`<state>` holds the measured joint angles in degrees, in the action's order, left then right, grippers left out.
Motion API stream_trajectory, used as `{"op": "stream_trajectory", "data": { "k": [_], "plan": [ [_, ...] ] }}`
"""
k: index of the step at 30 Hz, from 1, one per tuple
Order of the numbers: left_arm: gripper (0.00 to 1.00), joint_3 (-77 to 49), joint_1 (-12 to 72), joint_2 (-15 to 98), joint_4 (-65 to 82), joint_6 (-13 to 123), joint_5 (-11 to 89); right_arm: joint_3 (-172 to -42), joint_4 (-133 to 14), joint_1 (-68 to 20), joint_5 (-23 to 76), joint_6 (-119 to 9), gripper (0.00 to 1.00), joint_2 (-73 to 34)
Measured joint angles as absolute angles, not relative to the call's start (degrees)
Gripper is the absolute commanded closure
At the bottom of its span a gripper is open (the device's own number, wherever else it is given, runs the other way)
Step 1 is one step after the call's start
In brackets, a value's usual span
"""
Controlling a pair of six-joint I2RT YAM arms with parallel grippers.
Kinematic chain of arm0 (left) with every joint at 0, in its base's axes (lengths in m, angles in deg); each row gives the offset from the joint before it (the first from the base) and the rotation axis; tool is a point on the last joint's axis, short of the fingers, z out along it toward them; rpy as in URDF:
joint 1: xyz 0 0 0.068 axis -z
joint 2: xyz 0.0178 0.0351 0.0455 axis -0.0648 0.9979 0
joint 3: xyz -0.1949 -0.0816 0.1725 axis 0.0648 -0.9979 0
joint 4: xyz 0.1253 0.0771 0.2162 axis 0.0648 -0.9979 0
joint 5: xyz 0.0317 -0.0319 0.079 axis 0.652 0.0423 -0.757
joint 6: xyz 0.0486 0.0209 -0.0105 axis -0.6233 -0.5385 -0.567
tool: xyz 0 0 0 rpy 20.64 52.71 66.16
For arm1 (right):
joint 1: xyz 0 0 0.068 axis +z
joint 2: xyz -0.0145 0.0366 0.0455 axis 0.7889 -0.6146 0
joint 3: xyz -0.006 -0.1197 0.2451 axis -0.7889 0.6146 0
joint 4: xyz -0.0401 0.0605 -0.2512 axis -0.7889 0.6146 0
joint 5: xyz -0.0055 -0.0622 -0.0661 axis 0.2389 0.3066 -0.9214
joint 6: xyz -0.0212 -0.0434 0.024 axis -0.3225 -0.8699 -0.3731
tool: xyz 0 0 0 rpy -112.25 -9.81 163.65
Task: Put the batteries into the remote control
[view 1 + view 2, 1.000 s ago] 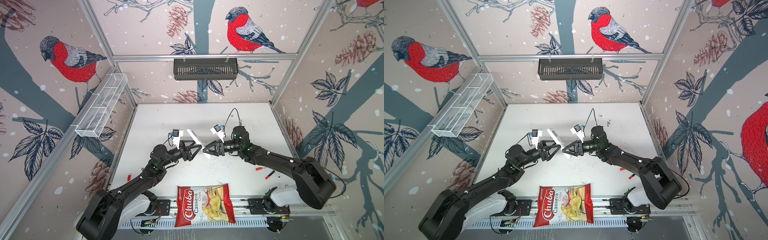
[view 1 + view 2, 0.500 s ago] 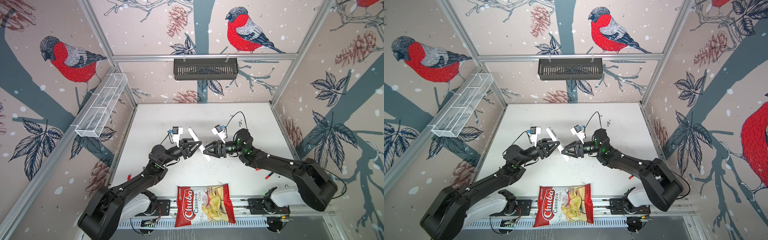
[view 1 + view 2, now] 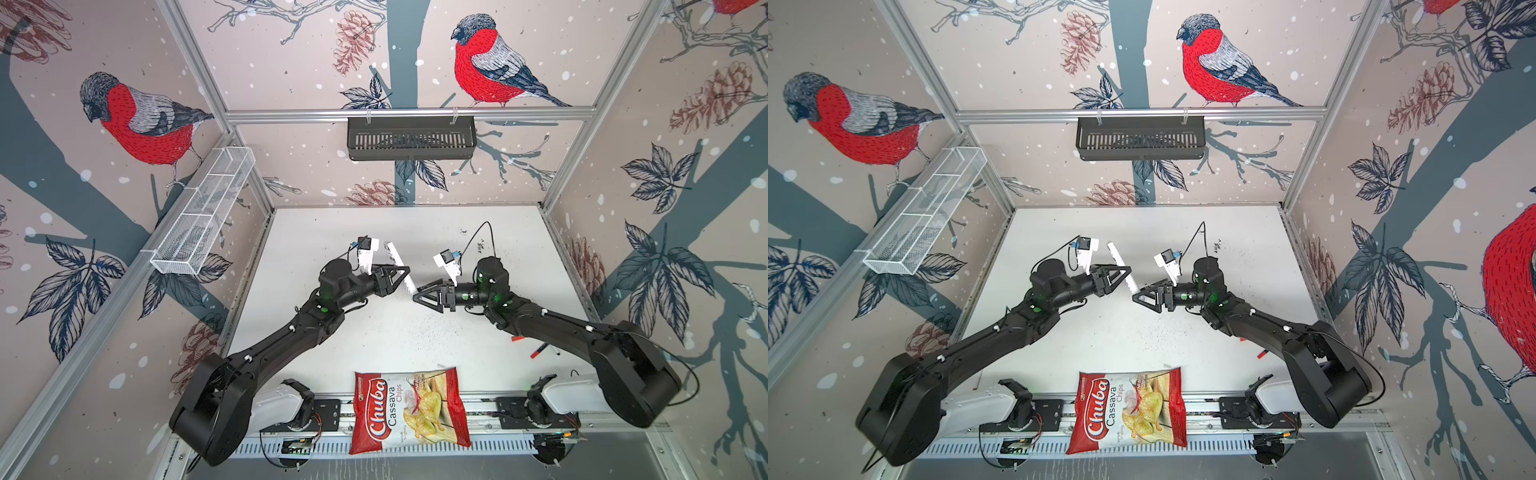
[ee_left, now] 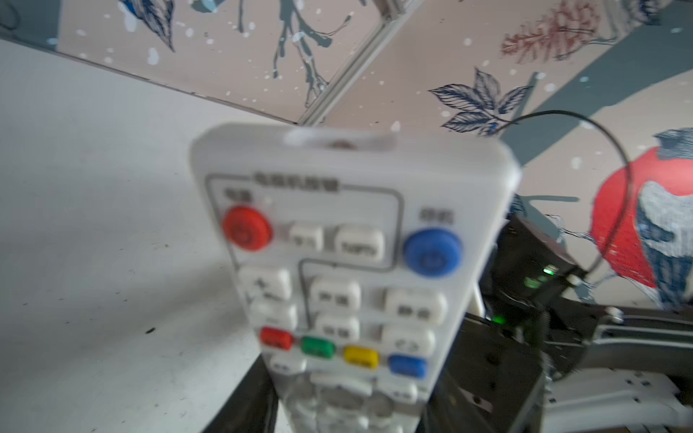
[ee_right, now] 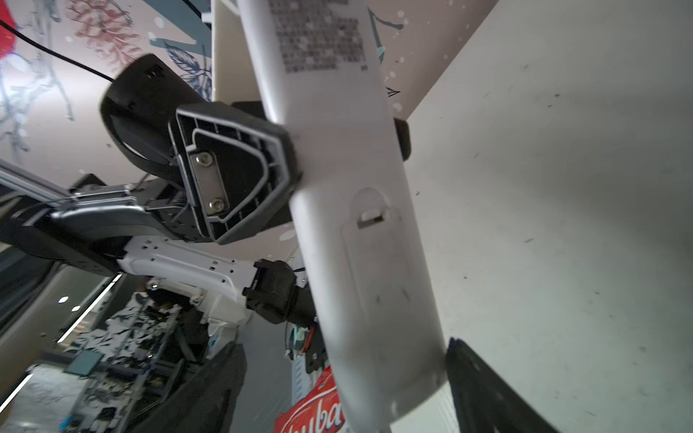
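Table (image 3: 374,232): white and speckled, with both arms meeting over its middle.
Left arm (image 3: 291,332): reaches in from 7 o'clock in both top views.
Right arm (image 3: 552,324): reaches in from 4 o'clock.
Chip bag (image 3: 409,409): at 6 o'clock on the table's near edge, well apart from the work.
Remote control (image 3: 394,257): held in the air over mid-table, touching no surface. Long axis from 11 o'clock to 5 o'clock in a top view. Button face toward the left wrist camera (image 4: 348,262), plain back toward the right wrist camera (image 5: 348,168).
Left gripper (image 3: 404,275): pinching the remote control across its width, about mid-length, and seemingly carrying it alone.
Right gripper (image 3: 415,296): spread, just beside the remote control's 5 o'clock end. Fingers (image 5: 483,390) stand on either side of that end; whether either touches cannot be told.
Key relation: remote control at 11 o'clock from the right gripper and almost between its jaws, so likely the nearer and freer tool for the next move.
Battery cover (image 5: 375,255): closed, on the back's lower half, between the left grip and the right gripper. Probably the next thing to open.
Batteries: not made out in any view.
Red-tipped bits (image 3: 517,338): on the table at 4 o'clock, beside the right arm.
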<state>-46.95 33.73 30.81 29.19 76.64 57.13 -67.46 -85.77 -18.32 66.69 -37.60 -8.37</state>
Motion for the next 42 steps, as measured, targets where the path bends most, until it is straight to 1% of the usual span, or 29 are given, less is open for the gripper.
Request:
{"op": "stream_trajectory", "data": {
  "k": [4,7,8,11,14,17,21,26,32,37,39,40,42],
  "plan": [
    [0.68,-34.2,33.6,39.9,10.1,72.5,49.4,-69.7,-71.1,-18.0,54.3,-48.4,0.08,-4.6],
    [0.72,-22.7,33.5,49.1,-3.4,70.5,46.0,-69.6,-62.9,-17.9,45.1,-53.8,0.07,-3.6],
    [0.71,-18.3,33.5,52.7,-8.4,69.4,45.0,-69.5,-60.5,-17.7,42.4,-55.2,0.07,-3.1],
    [0.74,-7.5,33.7,62.5,-20.2,67.1,43.4,-68.5,-57.8,-17.4,36.4,-58.0,0.07,-1.6],
    [0.75,-0.5,34.2,68.9,-30.5,65.2,43.1,-66.3,-57.2,-17.3,32.2,-59.2,0.07,0.0],
    [0.71,5.2,34.6,73.3,-37.7,64.4,41.9,-63.9,-57.7,-16.9,29.6,-59.4,0.07,1.8],
    [0.7,10.5,34.5,77.9,-44.6,63.8,39.8,-61.7,-58.7,-16.4,28.1,-59.5,0.07,3.3],
    [0.7,19.8,34.2,86.5,-53.1,63.7,37.0,-59.9,-60.2,-14.8,27.8,-59.5,0.07,5.2],
    [0.68,27.9,34.1,91.2,-57.8,63.7,35.2,-58.2,-61.2,-13.2,27.4,-59.5,0.07,8.8],
    [0.62,26.1,34.3,91.7,-56.7,63.7,35.5,-56.9,-61.3,-12.7,26.8,-59.3,0.07,10.9],
    [0.57,23.8,34.5,91.4,-55.2,63.6,36.0,-56.8,-61.2,-12.5,26.6,-59.2,0.07,11.3],
    [0.52,22.5,34.6,91.2,-54.3,63.6,36.3,-56.8,-61.1,-12.4,26.4,-59.1,0.06,11.5],
    [0.5,20.6,34.6,90.1,-52.6,63.5,37.1,-56.8,-60.8,-12.4,26.1,-58.9,0.06,11.9]
  ]
}}
